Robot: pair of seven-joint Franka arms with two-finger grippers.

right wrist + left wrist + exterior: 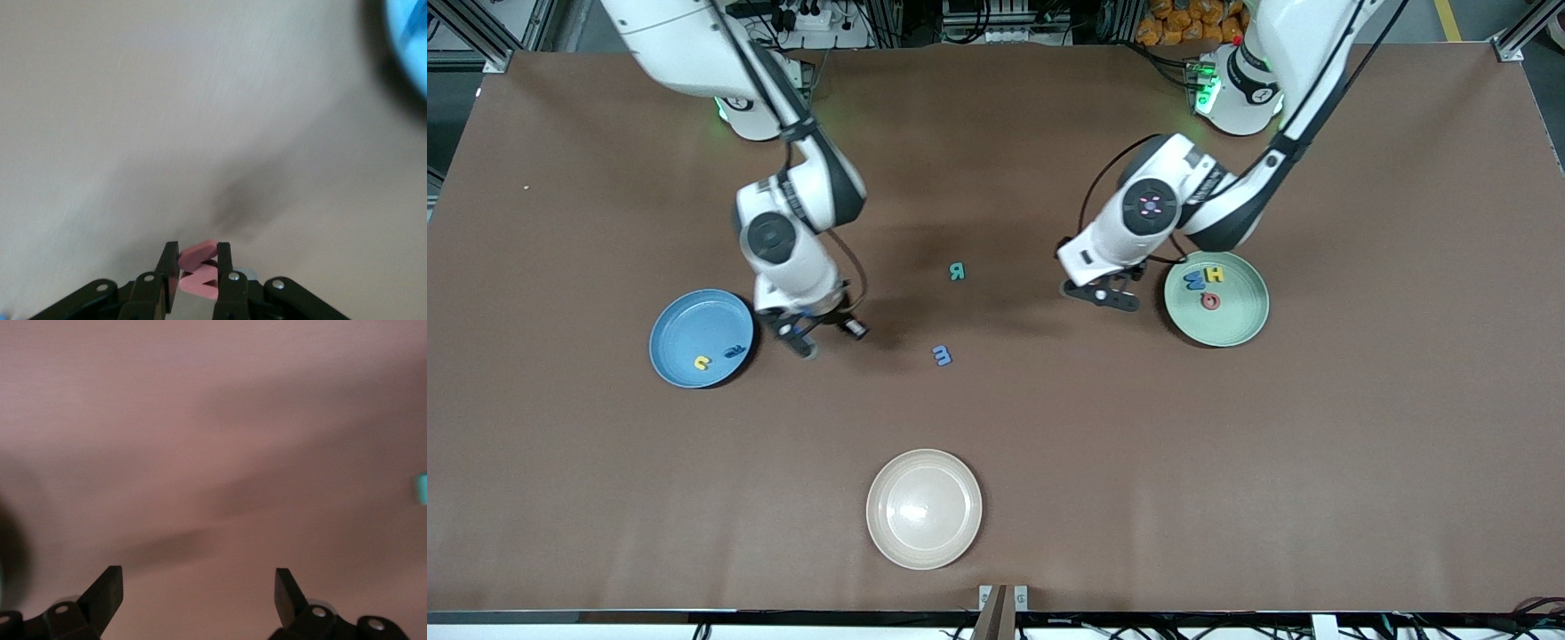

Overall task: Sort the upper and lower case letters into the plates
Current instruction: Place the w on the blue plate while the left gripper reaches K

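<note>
My right gripper (811,336) hangs over the table beside the blue plate (689,329). In the right wrist view it (199,261) is shut on a pink letter (200,257). The blue plate holds a yellow letter (703,362) and a dark blue letter (734,352); its edge shows in the right wrist view (410,40). My left gripper (1100,295) is open and empty (198,590) over bare table beside the mint green plate (1232,324). That plate holds a blue letter (1193,281), a yellow H (1214,275) and a red O (1209,301).
A teal letter (958,271) and a blue letter (942,356) lie on the table between the two grippers. The teal one shows at the edge of the left wrist view (421,488). A beige plate (924,508) sits empty, nearest the front camera.
</note>
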